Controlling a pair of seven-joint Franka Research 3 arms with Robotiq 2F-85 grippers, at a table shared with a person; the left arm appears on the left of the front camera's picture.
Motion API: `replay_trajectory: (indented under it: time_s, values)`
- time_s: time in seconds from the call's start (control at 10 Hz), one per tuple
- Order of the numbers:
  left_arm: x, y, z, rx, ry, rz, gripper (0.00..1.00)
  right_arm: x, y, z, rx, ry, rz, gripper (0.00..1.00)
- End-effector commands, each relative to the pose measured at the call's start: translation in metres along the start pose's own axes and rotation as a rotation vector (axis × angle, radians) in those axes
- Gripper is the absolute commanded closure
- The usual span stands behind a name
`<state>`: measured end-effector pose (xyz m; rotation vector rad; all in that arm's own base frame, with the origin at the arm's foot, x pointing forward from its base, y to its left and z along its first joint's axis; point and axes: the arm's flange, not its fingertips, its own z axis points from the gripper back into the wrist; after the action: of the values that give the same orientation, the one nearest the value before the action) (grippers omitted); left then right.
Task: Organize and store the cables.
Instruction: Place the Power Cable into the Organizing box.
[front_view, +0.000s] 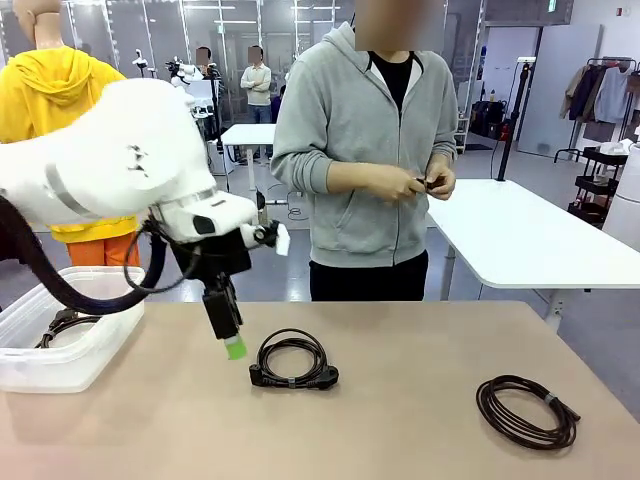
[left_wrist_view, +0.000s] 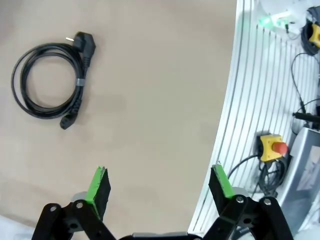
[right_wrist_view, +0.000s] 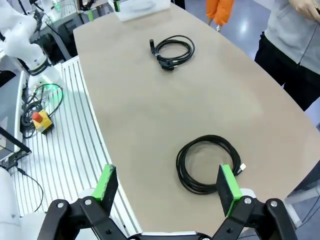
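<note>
We see left fingers (left_wrist_view: 98, 186) and right fingers (right_wrist_view: 106, 182) hanging spread and empty. The black power cable (front_view: 293, 360) and dark-brown cable (front_view: 527, 410) lie coiled on the worktop (front_view: 400, 440), with possibly 1 more cable (front_view: 60, 325) in the plastic bin (front_view: 40, 378).

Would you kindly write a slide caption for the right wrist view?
Open right gripper above a coiled dark cable, a second black coil farther along the table.

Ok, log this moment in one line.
left gripper: open, empty | right gripper: open, empty | black cable: centre | brown cable: right side | bin: holds binned cable
</note>
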<state>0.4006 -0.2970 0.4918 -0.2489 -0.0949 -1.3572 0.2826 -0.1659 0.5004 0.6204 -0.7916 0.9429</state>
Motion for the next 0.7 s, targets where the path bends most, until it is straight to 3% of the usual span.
replay_trajectory:
  time_s: [0.0, 0.4, 0.5, 0.6]
  values:
    - [0.024, 0.001, -0.011, 0.003, 0.055, 0.03, 0.0, -0.02, -0.021, 0.007, 0.047, -0.05, 0.012, 0.0]
    - [0.043, -0.003, -0.023, -0.001, 0.065, 0.02, 0.0, -0.058, -0.029, 0.015, 0.088, -0.229, 0.015, 0.0]
    - [0.032, -0.006, -0.029, -0.024, 0.053, 0.022, 0.0, -0.047, -0.02, 0.009, 0.06, -0.125, 0.004, 0.0]
    - [0.032, -0.006, -0.029, -0.024, 0.053, 0.022, 0.0, -0.047, -0.02, 0.009, 0.06, -0.125, 0.004, 0.0]
